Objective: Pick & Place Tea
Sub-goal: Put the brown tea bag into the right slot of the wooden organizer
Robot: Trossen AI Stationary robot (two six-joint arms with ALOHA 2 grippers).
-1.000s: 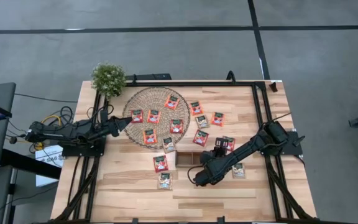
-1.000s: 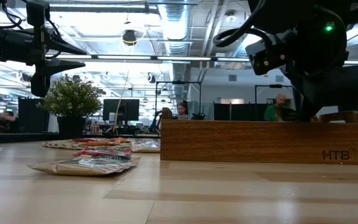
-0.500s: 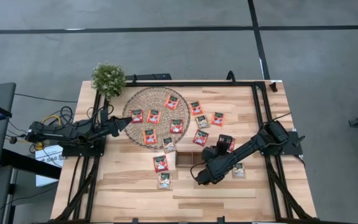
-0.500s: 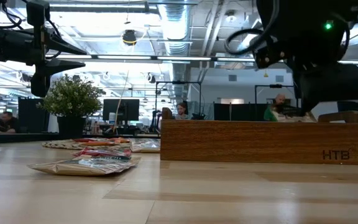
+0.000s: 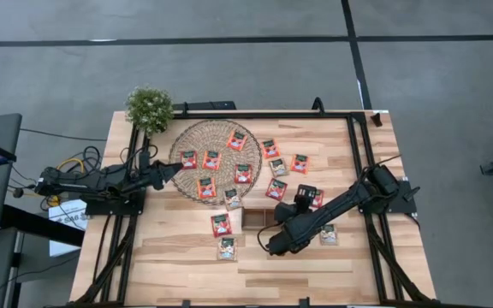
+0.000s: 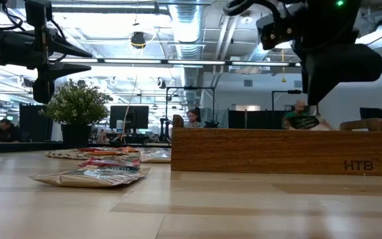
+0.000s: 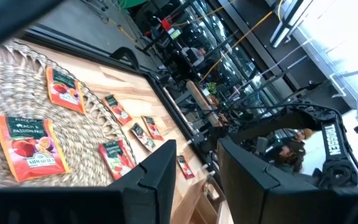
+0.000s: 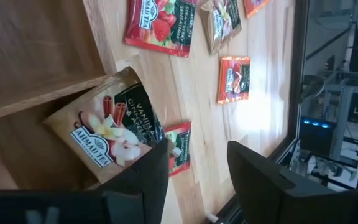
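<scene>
Right gripper [image 8: 191, 168] above brown three-part wooden tray [image 6: 280, 151], jaws apart; beige vanilla-cinnamon tea sachet [image 8: 107, 134] leaning inside a compartment, apparently released. Best lifted straight up, clear of tray wall. Left gripper [image 7: 194, 180] jaws apart, over round woven mat [image 5: 197, 145].

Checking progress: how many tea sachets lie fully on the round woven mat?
5: left sachet, second sachet, top sachet, middle sachet, bottom sachet. A sixth sachet straddles the mat rim.

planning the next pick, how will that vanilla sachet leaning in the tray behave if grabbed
The vanilla sachet is thin and flat, so probably light and a bit floppy. It leans on the wooden tray wall, so a nudge may well tip it flat. Its glossy wrapper could slip.
</scene>
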